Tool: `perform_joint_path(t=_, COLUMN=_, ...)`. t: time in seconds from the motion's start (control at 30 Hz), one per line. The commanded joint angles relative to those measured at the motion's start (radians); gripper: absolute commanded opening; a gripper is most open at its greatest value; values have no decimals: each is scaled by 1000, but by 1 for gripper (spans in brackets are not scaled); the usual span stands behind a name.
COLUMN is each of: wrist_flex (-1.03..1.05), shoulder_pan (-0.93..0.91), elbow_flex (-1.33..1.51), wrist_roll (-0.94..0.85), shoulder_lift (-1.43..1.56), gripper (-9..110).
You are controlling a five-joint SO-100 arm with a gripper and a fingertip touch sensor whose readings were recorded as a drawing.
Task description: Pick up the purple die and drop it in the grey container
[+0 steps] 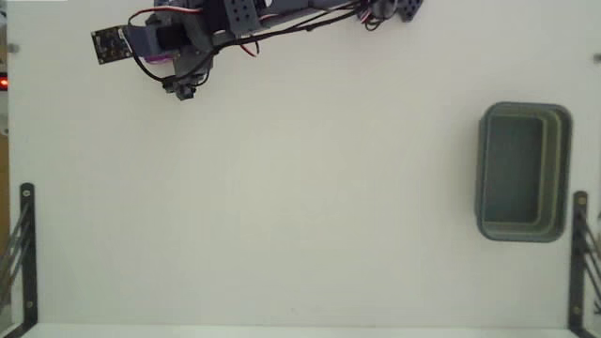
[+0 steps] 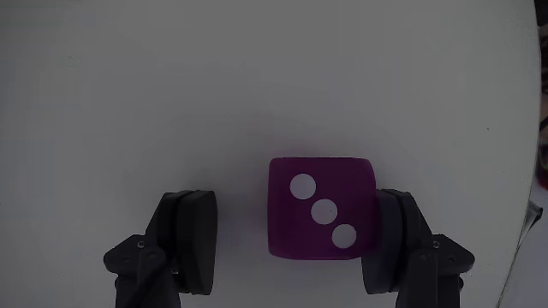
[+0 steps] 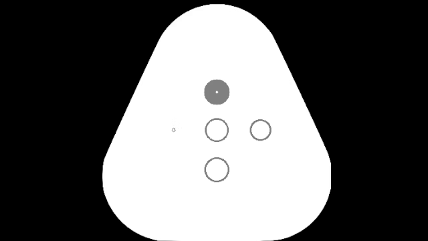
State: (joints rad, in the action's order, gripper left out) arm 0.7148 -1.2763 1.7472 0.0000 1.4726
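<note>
Resting on the table: the purple die (image 2: 321, 208) sits on the white table (image 2: 257, 85) between the two dark fingers in the wrist view, with a face of three white dots in a diagonal row turned up to the camera.
Gripper: the gripper (image 2: 295, 239) stands open around the die; the finger (image 2: 396, 231) at the right of the wrist view lies against the die's side or just beside it, and I cannot tell which, while the finger at the left stands clearly apart from the die, with bare table showing between them.
Die in the fixed view: only a sliver of purple (image 1: 158, 58) shows beneath the arm's parts at the top left, well apart from the grey container.
Grey container: the grey container (image 1: 563, 169) stands at the right side of the table in the fixed view, its long side running up and down the picture, its deep hollow open to the camera.
Arm: the arm (image 1: 244, 19) lies along the top edge of the fixed view, reaching from right to left away from the grey container, with red and black wires along it.
Circuit board: a small black square circuit board (image 1: 108, 44) sits at the arm's far left tip, beyond the die from the grey container.
Brackets: black metal brackets (image 1: 26, 253) stand at both lower side edges of the table, one just beside the grey container's lower right corner.
</note>
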Motion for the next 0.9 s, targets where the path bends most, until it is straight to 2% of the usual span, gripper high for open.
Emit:
perform_joint_path(t=0.0, wrist_flex=-5, shoulder_pan=-10, elbow_flex=-5, wrist_roll=0, shoulder_lift=30, gripper=106)
perform_joint_path(t=0.87, wrist_flex=-5, shoulder_pan=-10, elbow_flex=-5, wrist_roll=0, shoulder_lift=30, gripper=99)
